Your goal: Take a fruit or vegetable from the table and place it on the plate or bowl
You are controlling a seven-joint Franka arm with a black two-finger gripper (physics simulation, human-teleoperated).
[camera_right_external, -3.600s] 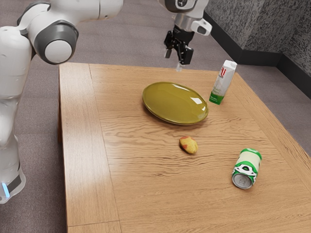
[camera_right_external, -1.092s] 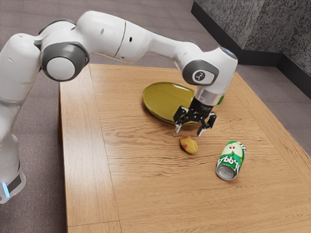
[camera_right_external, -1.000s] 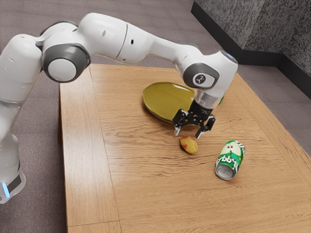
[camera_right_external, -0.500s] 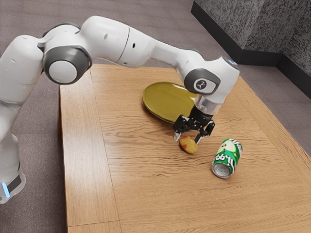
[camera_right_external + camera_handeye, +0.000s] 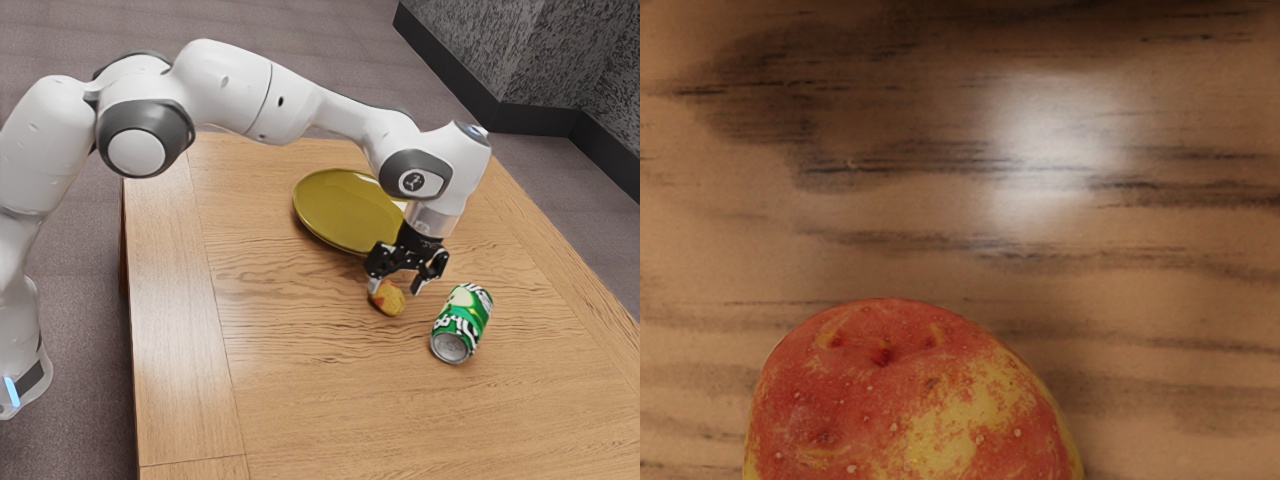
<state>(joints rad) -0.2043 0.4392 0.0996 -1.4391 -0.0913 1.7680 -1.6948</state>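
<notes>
fruit point(image 5: 390, 301) point(image 5: 910, 400): red-orange skin, yellow blotches, pale specks, dimpled top | lay on tabletop point(image 5: 300, 380) | hand point(image 5: 395, 289) spread wide astride it, gripping nothing

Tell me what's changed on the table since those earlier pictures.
The gripper came down from high above the far edge of the table and now straddles the fruit, open, with nothing gripped yet. The can rolled toward the exterior view's left, nearer the fruit. The fruit and the plate stayed put.
</notes>
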